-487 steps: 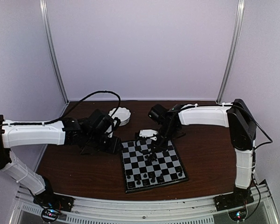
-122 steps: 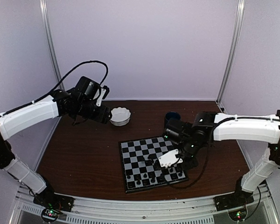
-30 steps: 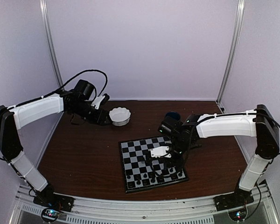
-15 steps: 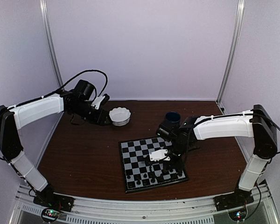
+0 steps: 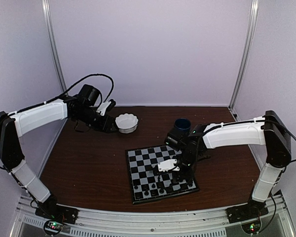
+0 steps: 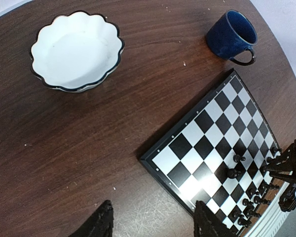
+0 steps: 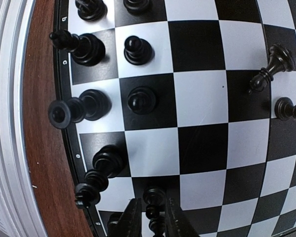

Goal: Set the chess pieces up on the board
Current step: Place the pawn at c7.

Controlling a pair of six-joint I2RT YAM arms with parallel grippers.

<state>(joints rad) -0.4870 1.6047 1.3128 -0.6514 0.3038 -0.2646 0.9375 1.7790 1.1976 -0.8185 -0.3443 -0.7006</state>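
The board [image 5: 144, 163] lies in front of the arms, also in the left wrist view [image 6: 207, 143] and filling the right wrist view [image 7: 200, 98]. Black chess pieces [image 5: 153, 187] stand along its near rows; two more [image 6: 235, 165] stand further in. My right gripper [image 5: 177, 175] is low over the board's near right part. Its fingers [image 7: 133, 219] stand slightly apart on either side of a black pawn [image 7: 154, 197] that rests upright on a dark square. My left gripper [image 6: 155, 224] hangs open and empty over bare table beside the white bowl [image 5: 127, 122].
A dark blue mug [image 5: 182, 124] stands behind the board's far right corner, also in the left wrist view [image 6: 232, 32]. The scalloped bowl [image 6: 76, 49] looks empty. A bishop [image 7: 271, 66] and a pawn [image 7: 286, 108] stand mid-board. The table's metal rail [image 7: 5, 123] runs along the board's near edge.
The right gripper has come down and slightly left onto the board with the pawn, and its jaws have eased apart. The left arm has not moved.
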